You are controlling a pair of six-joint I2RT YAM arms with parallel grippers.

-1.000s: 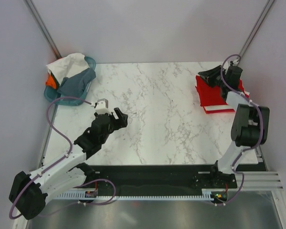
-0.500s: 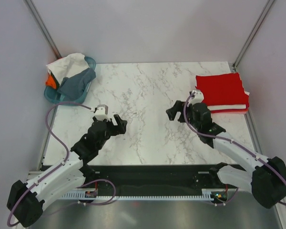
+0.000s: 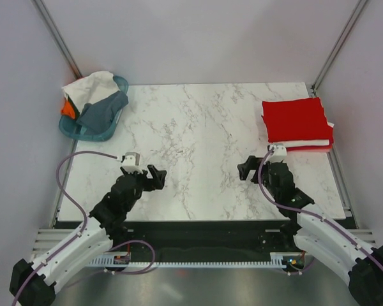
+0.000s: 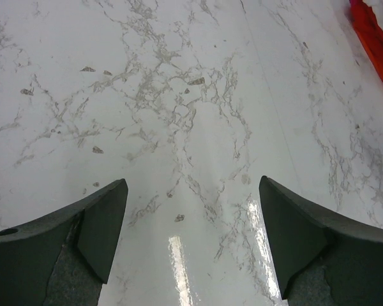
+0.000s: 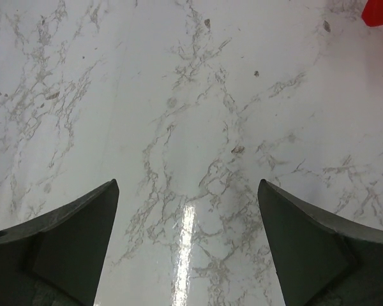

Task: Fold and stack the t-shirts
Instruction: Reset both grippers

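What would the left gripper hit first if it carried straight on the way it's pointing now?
Most likely the bare marble table: the open left gripper tilts down toward it with nothing in between. The folded red t-shirt lies off to the right of that line; depth is unclear.

Bright, even, diffuse light from above fills the top view, which is sharp throughout; the marble table (image 3: pixel 198 127) carries barely any shadow. In both wrist views a white streak of glare lies on the table low in frame, and the dark fingers (image 4: pixel 83 236) close to the lens look slightly soft.
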